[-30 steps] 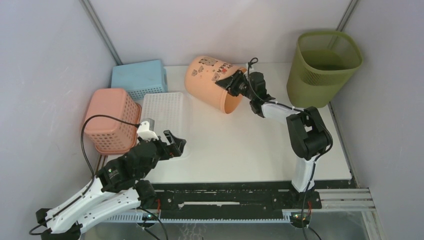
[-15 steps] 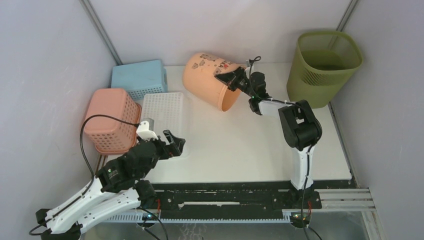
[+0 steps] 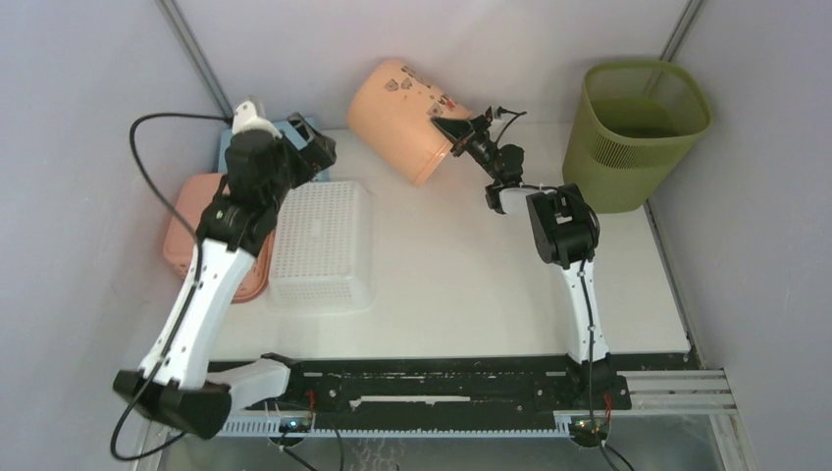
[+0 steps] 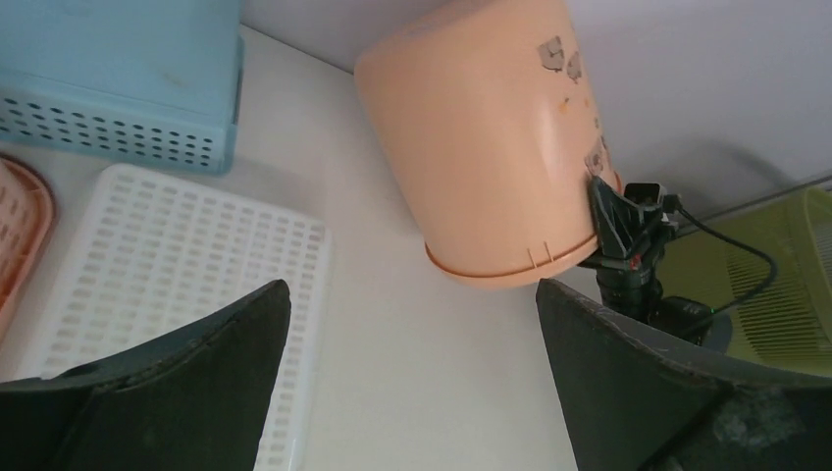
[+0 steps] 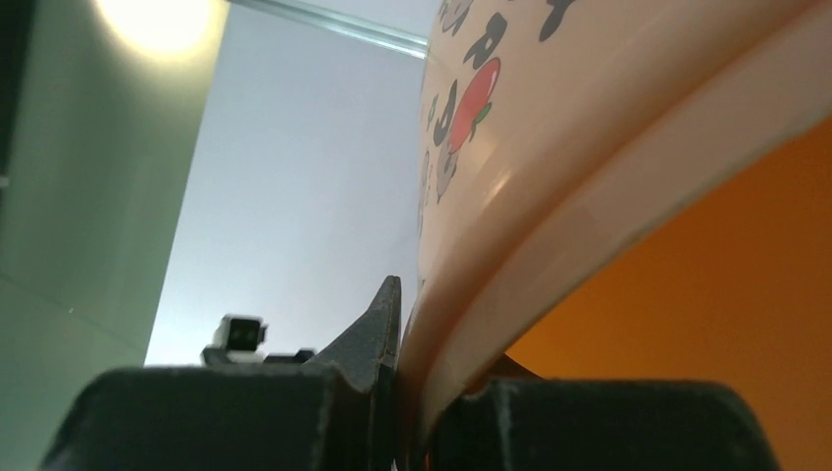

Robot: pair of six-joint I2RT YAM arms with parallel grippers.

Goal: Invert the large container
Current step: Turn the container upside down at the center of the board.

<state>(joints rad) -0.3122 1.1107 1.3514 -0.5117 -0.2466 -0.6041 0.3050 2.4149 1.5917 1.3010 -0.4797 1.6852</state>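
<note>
Since a second ago the left arm has swung up and away from the near edge to the far left of the table (image 3: 471,285), and the right arm has raised the peach bucket (image 3: 402,103) higher, with its base tipped up toward the back wall.

From above, the right gripper (image 3: 452,130) sits at the bucket's rim, but how it grips is hard to read there. The right wrist view settles it: the jaws are pinched together on the rim, one finger outside against the printed wall and the other inside the orange interior.

The left gripper (image 3: 319,149) hangs above the blue basket (image 4: 118,78) with its jaws spread wide and nothing between them. Its own camera looks past both fingers at the bucket, whose mouth faces down and toward the near side.

The green bin (image 3: 638,128) stands upright in the far right corner, mouth up, well apart from both grippers. The left wrist view catches a broad part of its wall and mesh band, behind the right arm.

A white basket (image 3: 322,245) lies upside down beside a pink basket (image 3: 186,221) on the left.
</note>
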